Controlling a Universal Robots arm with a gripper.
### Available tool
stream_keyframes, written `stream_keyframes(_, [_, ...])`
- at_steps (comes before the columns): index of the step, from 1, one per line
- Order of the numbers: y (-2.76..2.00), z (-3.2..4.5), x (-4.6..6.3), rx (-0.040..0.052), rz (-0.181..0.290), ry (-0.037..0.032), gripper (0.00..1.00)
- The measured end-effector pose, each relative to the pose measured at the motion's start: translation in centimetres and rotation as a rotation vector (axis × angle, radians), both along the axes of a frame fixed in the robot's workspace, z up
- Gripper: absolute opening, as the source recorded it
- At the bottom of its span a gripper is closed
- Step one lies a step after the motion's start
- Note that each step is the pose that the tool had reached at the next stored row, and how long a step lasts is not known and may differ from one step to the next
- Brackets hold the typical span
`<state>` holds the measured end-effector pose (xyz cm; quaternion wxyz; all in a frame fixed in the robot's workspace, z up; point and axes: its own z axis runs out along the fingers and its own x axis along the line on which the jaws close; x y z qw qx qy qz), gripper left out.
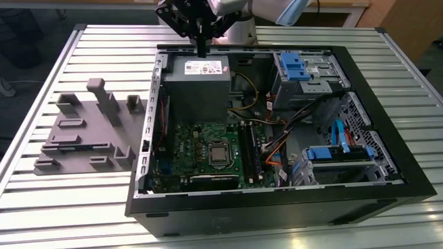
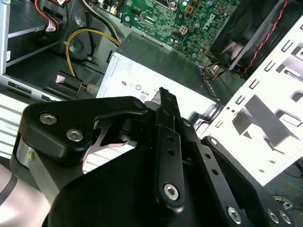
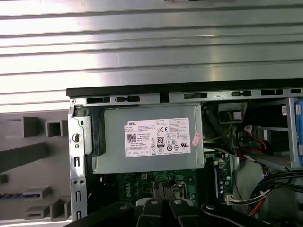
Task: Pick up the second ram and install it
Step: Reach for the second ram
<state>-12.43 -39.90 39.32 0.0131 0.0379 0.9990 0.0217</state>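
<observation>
Hanging over the rear of the open case [image 1: 277, 210], the gripper [image 1: 202, 52] points straight down, above the back edge of the power supply [image 1: 197, 78]. Its fingers [image 3: 159, 196] are pressed together and nothing shows between them. In both wrist views the two tips meet in a narrow point.

The ram [image 1: 69, 147] seems to be the thin dark strip with a bluish sheen lying in a slot of the grey plate [image 1: 83, 156]. It is about as long as the power supply is wide, but whether it really is the stick cannot be told for sure. It sits on the exterior view's left of the case, well apart from the gripper.

The plate lies flat on the slatted table [image 1: 69, 207], just beside the case's side wall, with several blocky posts rising from it.

Inside the case, the green motherboard [image 1: 187, 150] lies next to the power supply. The CPU [image 1: 219, 154] is near the board's middle, and long black slots [image 1: 250, 150] run just to the exterior view's right of the CPU. Whether a stick stands in any slot cannot be told.

Blue-tabbed drive cages [image 1: 298, 67] and bundled cables [image 1: 291, 124] take up the exterior view's right part of the case.
</observation>
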Motion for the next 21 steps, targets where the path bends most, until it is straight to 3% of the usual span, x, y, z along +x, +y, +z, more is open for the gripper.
stream_keyframes(21, [0.00, -0.04, -0.78, -0.0001, 0.000, 0.0001, 0.11])
